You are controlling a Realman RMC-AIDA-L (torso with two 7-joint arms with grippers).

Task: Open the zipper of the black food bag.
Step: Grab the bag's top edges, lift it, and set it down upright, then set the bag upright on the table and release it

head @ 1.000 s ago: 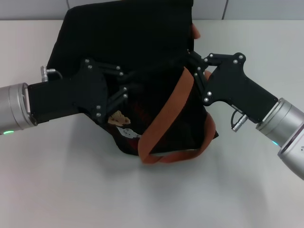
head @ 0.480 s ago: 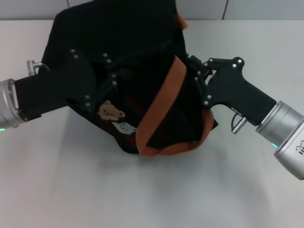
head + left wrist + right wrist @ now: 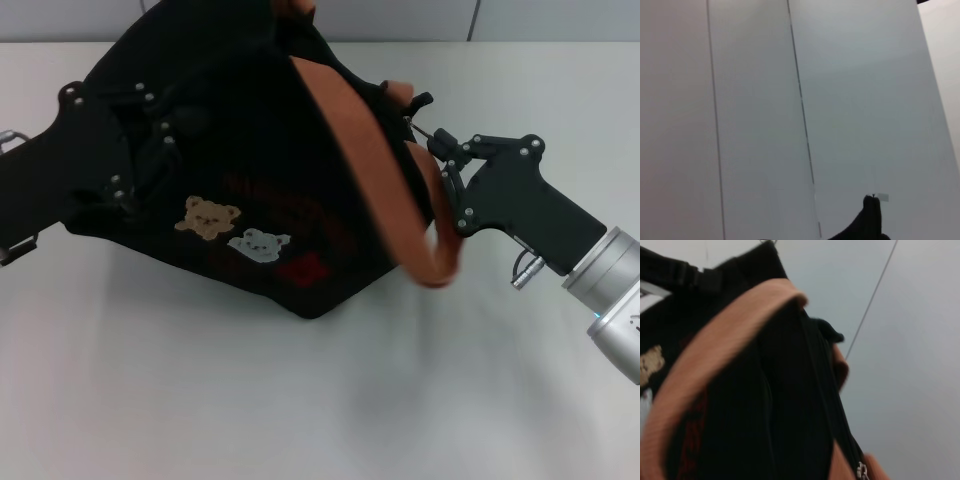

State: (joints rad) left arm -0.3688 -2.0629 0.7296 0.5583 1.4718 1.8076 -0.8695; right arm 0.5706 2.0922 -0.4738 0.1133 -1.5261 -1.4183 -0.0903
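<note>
On the table (image 3: 300, 400): black food bag (image 3: 270, 190), tipped between the two grippers, bear patches (image 3: 232, 228) facing forward. At its left end, left gripper (image 3: 130, 150), fingers against the fabric; at its right end, right gripper (image 3: 440, 150), fingertips at the top edge. Between bag and right fingers: strap handle (image 3: 385, 190), looping down; zipper (image 3: 832, 415) along the top edge, pull tab (image 3: 860, 471) near those fingers.

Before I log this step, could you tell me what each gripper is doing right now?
Left gripper: against the black food bag; grip cannot be told.
Right gripper: at the bag's end; shut on the zipper pull tab.

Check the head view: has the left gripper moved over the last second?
Yes. The left gripper has pulled toward the robot's left across the white table, dragging the black food bag along.
</note>
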